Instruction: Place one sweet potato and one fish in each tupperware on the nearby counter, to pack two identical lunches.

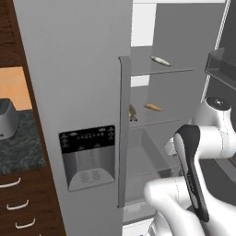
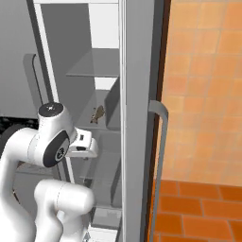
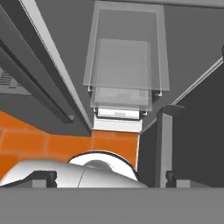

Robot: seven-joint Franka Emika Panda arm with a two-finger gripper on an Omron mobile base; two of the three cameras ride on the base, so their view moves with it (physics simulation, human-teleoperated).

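Observation:
The fridge's right side stands open. A pale silvery fish (image 1: 160,61) lies on its upper shelf. On the shelf below rests an orange sweet potato (image 1: 153,107), with a darker brown item (image 1: 132,113) (image 2: 98,114) at that shelf's left end; I cannot tell what that item is. My gripper (image 3: 111,179) hangs in front of the open compartment, below those shelves, pointing down at the glass drawers and the floor. Its fingertips (image 3: 43,178) stand wide apart with nothing between them. The black speckled counter (image 1: 20,143) is at the far left. The tupperware is out of view.
The closed left fridge door (image 1: 73,92) carries a dispenser panel (image 1: 88,156) and a tall handle (image 1: 122,133). A grey appliance (image 1: 5,119) sits on the counter. The open right door (image 2: 139,118) stands edge-on beside my arm. Orange tiles (image 2: 203,203) cover the floor and wall.

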